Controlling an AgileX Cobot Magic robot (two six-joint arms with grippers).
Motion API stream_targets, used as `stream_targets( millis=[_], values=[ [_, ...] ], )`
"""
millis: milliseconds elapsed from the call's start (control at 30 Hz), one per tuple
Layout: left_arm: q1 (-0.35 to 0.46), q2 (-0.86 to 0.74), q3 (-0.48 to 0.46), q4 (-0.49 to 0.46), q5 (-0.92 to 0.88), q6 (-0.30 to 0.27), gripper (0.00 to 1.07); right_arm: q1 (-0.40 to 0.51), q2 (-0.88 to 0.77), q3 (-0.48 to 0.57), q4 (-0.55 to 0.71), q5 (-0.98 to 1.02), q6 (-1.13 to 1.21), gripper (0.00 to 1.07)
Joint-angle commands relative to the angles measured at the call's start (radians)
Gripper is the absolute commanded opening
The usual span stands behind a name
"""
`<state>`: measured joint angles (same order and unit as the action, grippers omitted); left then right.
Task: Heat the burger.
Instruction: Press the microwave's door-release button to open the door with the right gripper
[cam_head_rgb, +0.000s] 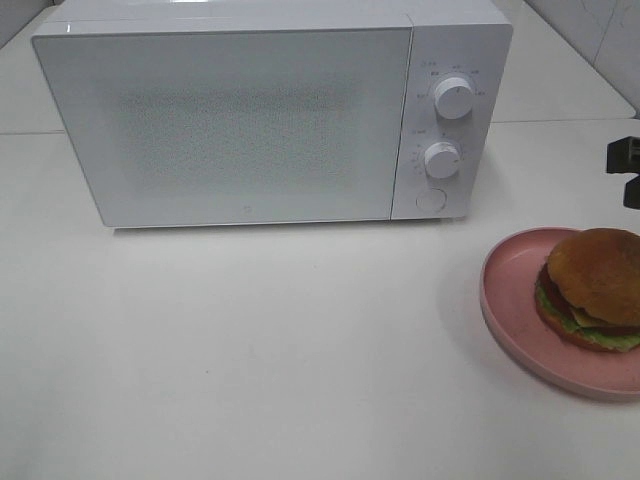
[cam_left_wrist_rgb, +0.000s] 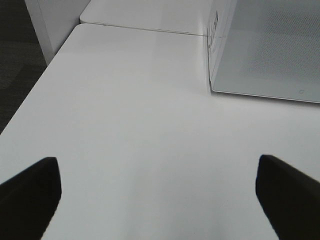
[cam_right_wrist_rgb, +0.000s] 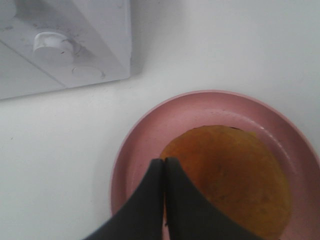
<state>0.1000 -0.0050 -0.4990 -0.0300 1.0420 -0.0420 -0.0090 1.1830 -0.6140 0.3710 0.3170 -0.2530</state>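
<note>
Item 1, right claw (cam_right_wrist_rgb: 164, 162): clenched. We record its two dark fingers (cam_right_wrist_rgb: 142, 205) pressed flush together, with nothing gripped between them. In its wrist view the joined tips lie over the near edge of the burger (cam_right_wrist_rgb: 230, 175), where bun meets plate (cam_right_wrist_rgb: 135, 150). We cannot tell from that view whether they touch the bun or hang above it.

Item 2, left claw (cam_left_wrist_rgb: 157, 162): released. Its fingers (cam_left_wrist_rgb: 30, 195) are spread to either side of the wrist view, with only bare counter (cam_left_wrist_rgb: 150, 110) between them. It holds and touches nothing.

Item 3, burger (cam_head_rgb: 595, 285): glossy brown bun, lettuce and cheese showing at the side. It sits on the pink plate (cam_head_rgb: 500, 300) on the right of the counter (cam_head_rgb: 250, 350), partly cut off by the edge of the high view.

Item 4, microwave (cam_head_rgb: 230, 120): white, at the back of the counter, its front right corner close to the plate. Its door (cam_head_rgb: 220, 125) is closed (frosted front, interior not visible). We list two round knobs, upper (cam_head_rgb: 455, 98) and lower (cam_head_rgb: 441, 158), with a round button (cam_head_rgb: 431, 199) below them.
</note>
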Motion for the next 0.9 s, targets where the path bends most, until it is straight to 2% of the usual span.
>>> stream_targets(
  millis=[33, 100, 133, 233, 300, 333, 500, 700, 900],
  values=[
    [-0.006, -0.025, 0.003, -0.005, -0.007, -0.001, 0.98, 0.107, 0.045, -0.005, 0.03, -0.024, -0.061, 0.0],
    [-0.006, -0.025, 0.003, -0.005, -0.007, -0.001, 0.98, 0.13, 0.056, -0.005, 0.03, -0.034, -0.061, 0.0],
    [-0.006, -0.025, 0.003, -0.005, -0.007, -0.001, 0.98, 0.189, 0.082, -0.005, 0.03, -0.053, -0.06, 0.0],
    [-0.006, -0.025, 0.003, -0.005, -0.007, -0.001, 0.98, 0.216, 0.099, -0.005, 0.03, -0.064, -0.06, 0.0],
    [-0.006, -0.025, 0.003, -0.005, -0.007, -0.001, 0.98, 0.287, 0.152, -0.019, 0.032, -0.087, -0.05, 0.0],
    [-0.006, -0.025, 0.003, -0.005, -0.007, -0.001, 0.98, 0.287, 0.152, -0.019, 0.032, -0.087, -0.05, 0.0],
    [-0.006, -0.025, 0.003, -0.005, -0.007, -0.001, 0.98, 0.416, 0.275, -0.089, 0.033, -0.09, -0.001, 0.0],
    [-0.006, -0.025, 0.003, -0.005, -0.007, -0.001, 0.98, 0.484, 0.385, -0.113, 0.06, -0.108, -0.001, 0.0],
    [-0.006, -0.025, 0.003, -0.005, -0.007, -0.001, 0.98, 0.497, 0.45, -0.113, 0.07, -0.166, -0.001, 0.0]
  ],
)
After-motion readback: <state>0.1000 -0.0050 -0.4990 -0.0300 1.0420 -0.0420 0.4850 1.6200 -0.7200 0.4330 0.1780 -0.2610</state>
